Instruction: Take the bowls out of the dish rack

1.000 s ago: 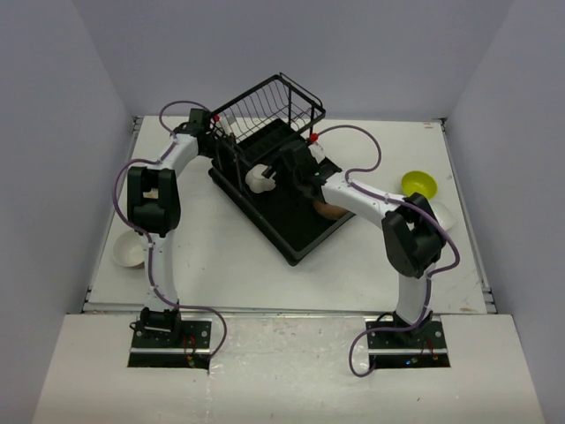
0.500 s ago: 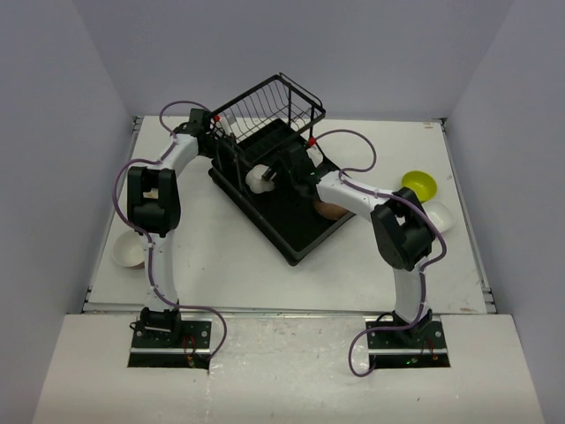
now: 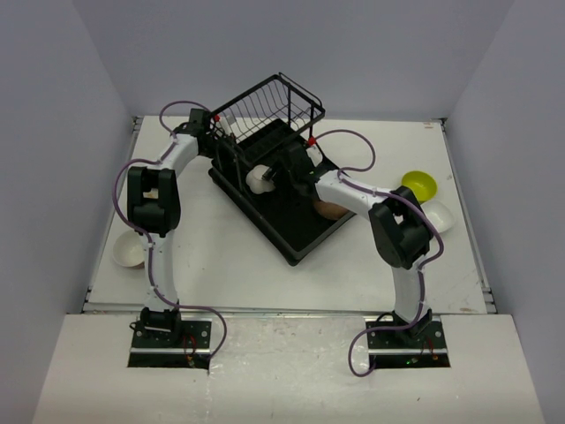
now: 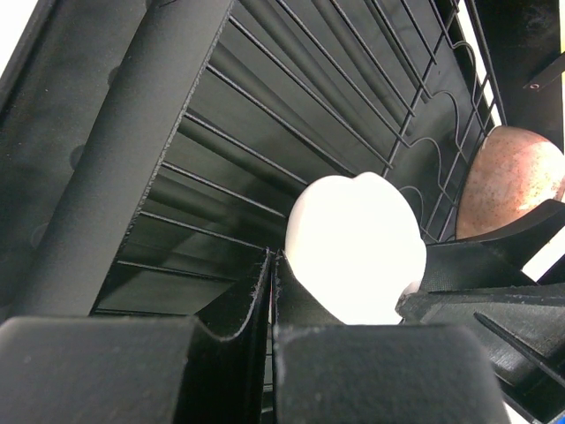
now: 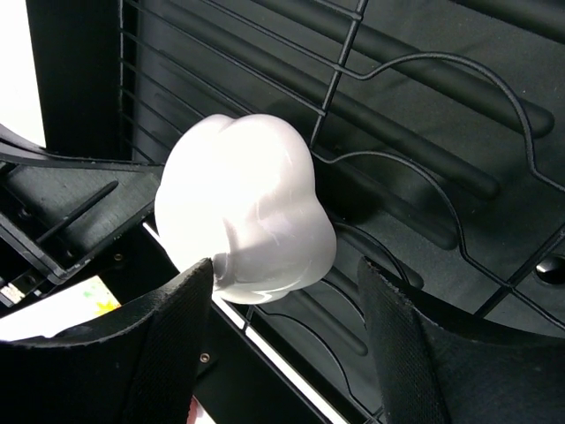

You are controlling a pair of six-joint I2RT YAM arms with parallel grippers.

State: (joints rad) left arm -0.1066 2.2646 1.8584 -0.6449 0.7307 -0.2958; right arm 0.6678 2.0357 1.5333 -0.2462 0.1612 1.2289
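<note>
Seen from above, the dish rack [image 3: 282,223] sits slantwise on the bench [image 3: 229,256], its wire basket at the far end. A white bowl [image 3: 259,179] lies tipped on edge in the tray, with a tan-brown bowl [image 3: 328,210] beside the right arm. A lime-green bowl [image 3: 420,185] rests on the bench to the right.

In the left wrist view, the left end effector [image 4: 271,265] has its fingers pressed together, and the white bowl is just beyond them.

In the right wrist view, the right end effector [image 5: 284,269] is spread wide, with one finger touching the bowl.

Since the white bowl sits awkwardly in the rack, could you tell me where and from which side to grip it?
Probably at its upper rim, one finger inside and one outside, coming down from above. The white bowl stands on edge among the wires of the rack; its smooth domed back, facing the open right gripper, offers little to pinch.
</note>
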